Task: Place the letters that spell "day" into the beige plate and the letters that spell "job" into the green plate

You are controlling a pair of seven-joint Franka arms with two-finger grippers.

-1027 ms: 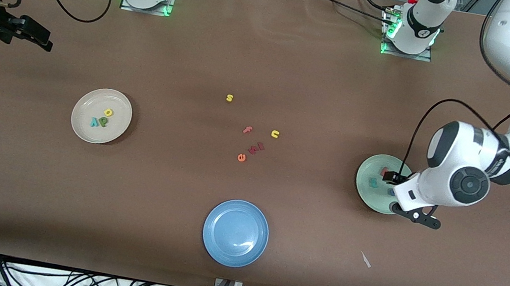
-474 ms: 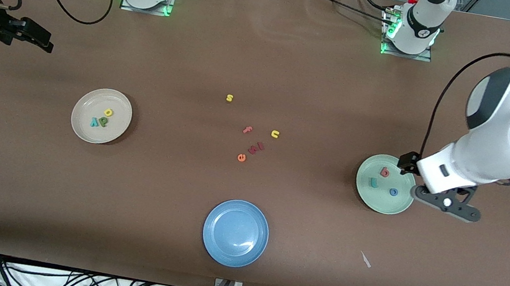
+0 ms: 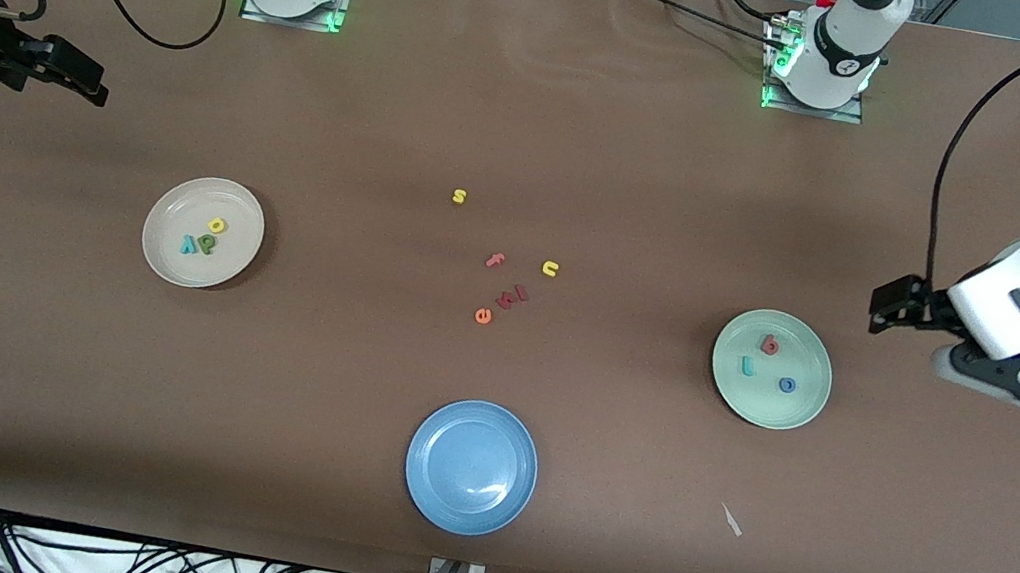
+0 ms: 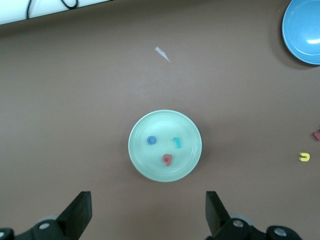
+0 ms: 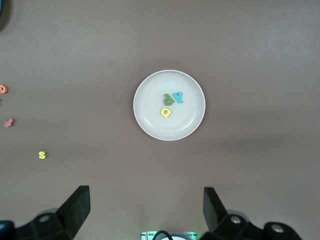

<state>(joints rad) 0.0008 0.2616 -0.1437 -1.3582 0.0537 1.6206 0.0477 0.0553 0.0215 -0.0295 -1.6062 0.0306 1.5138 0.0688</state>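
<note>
I see left gripper [image 4: 145,220] fingers spread, empty, green plate [image 4: 137,165] ahead of fingertips holding job letters [image 4: 165,149]. Right gripper [image 5: 145,215] fingers spread, empty, waiting; beige plate [image 5: 147,125] ahead of fingertips holding day letters [image 5: 171,103]. I judge sorting finished. Risk: stray sweep of open fingers nudging plate, spilling letters.

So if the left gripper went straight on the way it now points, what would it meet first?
Hard to say whether the green plate or bare table. The left gripper is open and points down near the green plate. Depth is unclear, so it might meet the plate.
</note>
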